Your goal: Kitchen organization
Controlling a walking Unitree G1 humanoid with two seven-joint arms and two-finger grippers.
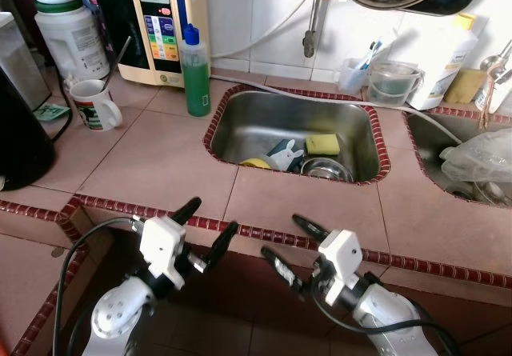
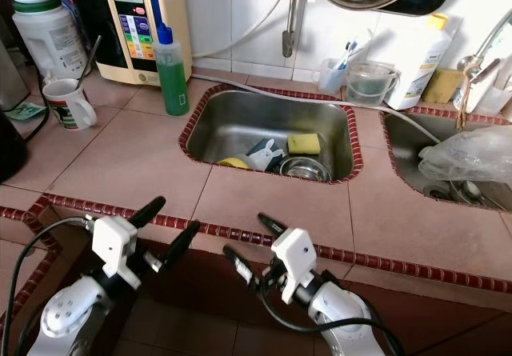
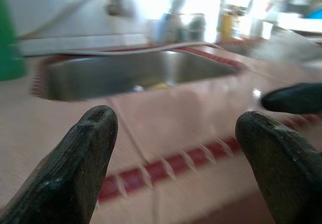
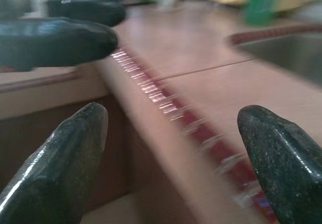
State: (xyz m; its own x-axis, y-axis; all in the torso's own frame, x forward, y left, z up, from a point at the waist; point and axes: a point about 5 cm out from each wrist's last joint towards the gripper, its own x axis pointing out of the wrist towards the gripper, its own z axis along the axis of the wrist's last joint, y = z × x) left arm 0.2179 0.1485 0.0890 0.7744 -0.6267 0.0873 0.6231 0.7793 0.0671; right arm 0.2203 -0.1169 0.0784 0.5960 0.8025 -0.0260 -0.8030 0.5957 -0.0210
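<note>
Your left gripper (image 1: 206, 222) and right gripper (image 1: 290, 242) hover spread, empty, just short of the desk (image 1: 304, 196) edge. Sink (image 1: 240, 124) lies ahead. Reaching low risks clipping that edge.

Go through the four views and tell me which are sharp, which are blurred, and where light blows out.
Left eye and right eye views: sharp, evenly lit, sink and green bottle crisp. Left wrist view: soft throughout, back wall blown out white, left gripper dark. Right wrist view: streaked blur along the counter edge, right gripper glossy.
</note>
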